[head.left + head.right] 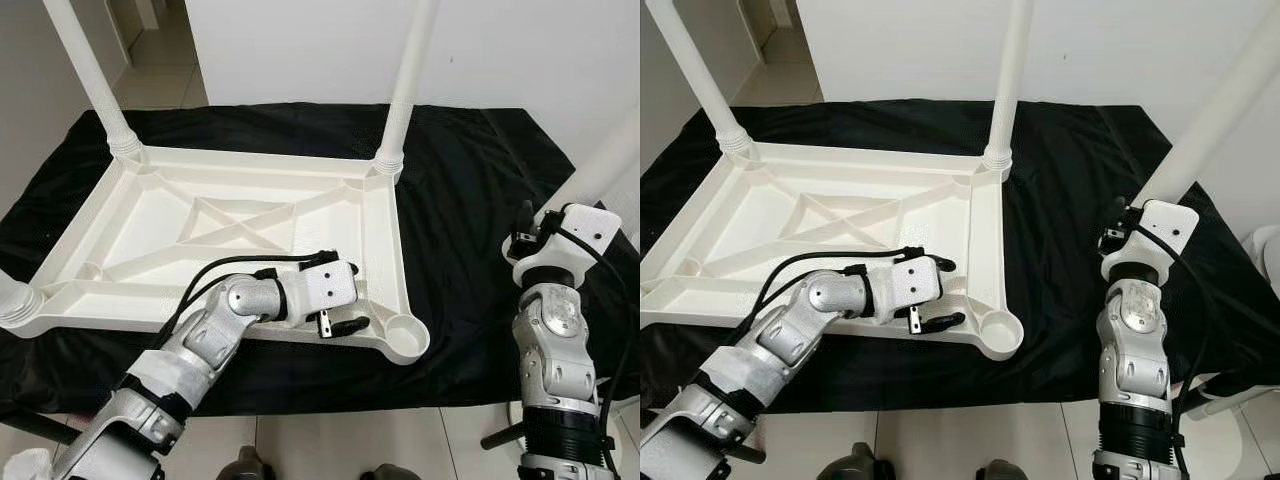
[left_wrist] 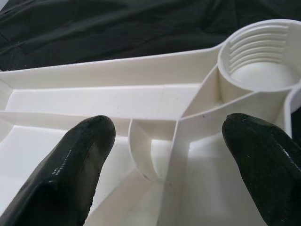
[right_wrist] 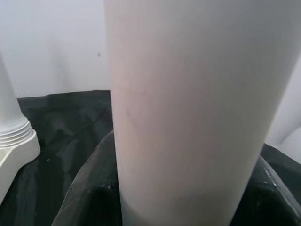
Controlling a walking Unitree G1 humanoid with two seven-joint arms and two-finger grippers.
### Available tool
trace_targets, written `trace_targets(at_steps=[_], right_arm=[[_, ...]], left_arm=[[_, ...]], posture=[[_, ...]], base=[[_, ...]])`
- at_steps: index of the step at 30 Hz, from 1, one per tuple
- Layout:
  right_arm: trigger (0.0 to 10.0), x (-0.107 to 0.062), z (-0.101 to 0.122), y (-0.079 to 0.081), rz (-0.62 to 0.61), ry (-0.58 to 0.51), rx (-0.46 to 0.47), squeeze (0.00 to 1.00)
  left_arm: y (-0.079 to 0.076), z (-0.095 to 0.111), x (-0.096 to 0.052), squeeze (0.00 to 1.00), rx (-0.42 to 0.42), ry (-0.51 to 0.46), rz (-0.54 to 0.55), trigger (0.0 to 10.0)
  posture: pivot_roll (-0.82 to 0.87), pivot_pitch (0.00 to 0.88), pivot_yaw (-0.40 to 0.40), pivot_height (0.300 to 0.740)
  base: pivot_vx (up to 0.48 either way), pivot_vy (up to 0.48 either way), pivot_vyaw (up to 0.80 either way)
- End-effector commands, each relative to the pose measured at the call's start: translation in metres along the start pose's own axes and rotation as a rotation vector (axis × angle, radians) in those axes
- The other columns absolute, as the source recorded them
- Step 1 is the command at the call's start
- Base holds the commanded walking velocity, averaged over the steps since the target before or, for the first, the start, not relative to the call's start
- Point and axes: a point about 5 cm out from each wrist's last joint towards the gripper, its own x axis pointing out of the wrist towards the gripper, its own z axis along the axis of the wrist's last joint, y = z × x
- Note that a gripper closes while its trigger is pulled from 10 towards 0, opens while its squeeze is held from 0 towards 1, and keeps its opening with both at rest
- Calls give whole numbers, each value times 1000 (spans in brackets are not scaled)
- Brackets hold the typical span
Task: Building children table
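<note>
1. Head views: a white plastic tabletop [image 1: 240, 225] lies upside down on a black cloth [image 1: 460, 190], its underside ribbed with crossing struts. Two ridged legs [image 1: 408, 80] stand screwed into the far corners, and a third is fitted at the near left corner. The left gripper [image 1: 345, 325] hovers over the ribs by the near rim, just beside an empty round socket [image 1: 405, 338]. To the right, the right gripper [image 1: 1118, 232] clasps a loose leg [image 1: 1220, 110], a smooth white tube held off the tabletop, slanting up and away.
2. Left wrist view: two glossy black fingers [image 2: 75, 165] are spread apart over the ribs; the threaded socket [image 2: 261, 61] lies ahead of them.
3. Right wrist view: the matte white leg [image 3: 188, 108] sits clamped between the black fingers [image 3: 89, 197].
</note>
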Motion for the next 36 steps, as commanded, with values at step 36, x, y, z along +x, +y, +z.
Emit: trace_targets(at_steps=[36], right_arm=[[10000,-6,7,7,29,-19,15,0]], left_arm=[[17,33,58,0,-88,-1,463,10000]], posture=[[-43,29,23,740]], base=[[0,0,0]])
